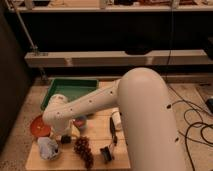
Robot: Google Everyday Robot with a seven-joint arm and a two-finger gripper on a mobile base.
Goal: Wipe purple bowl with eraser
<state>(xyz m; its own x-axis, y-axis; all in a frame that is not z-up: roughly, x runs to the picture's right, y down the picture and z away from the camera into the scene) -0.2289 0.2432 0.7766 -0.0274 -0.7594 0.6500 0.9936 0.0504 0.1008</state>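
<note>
**Purple bowl hidden behind the arm as the gripper comes down at the table's left end**

The purple bowl cannot be picked out with any certainty: the white arm (95, 102) sweeps across the wooden table (100, 127) and covers the middle of it. A small round thing with a bluish rim and a reddish inside (80, 121) peeks out just under the arm, and that may be the bowl's edge, but I cannot tell. The eraser is no clearer; a small dark block (66, 139) sits just below the arm's end, beside the grapes (84, 150), and it could be the eraser.

The gripper (64, 134) hangs low over the left part of the table, between the orange bowl (40, 126) and the grapes, with the crumpled pale cloth or bag (49, 148) just in front of it. Its jaws stand wide apart and nothing is held in them, as far as can be made out.

So the job appears to be at its first step, reaching for the eraser, with no wiping begun. The next move probably calls for lowering squarely over the dark block and closing on its narrow sides without nudging the grapes or the orange bowl, which lie close by. After that the eraser must be carried to the purple bowl, not the orange one. A green tray (70, 90) lies behind the arm and a black clip-like tool (107, 152) lies near the front edge; both are out of the way.
</note>
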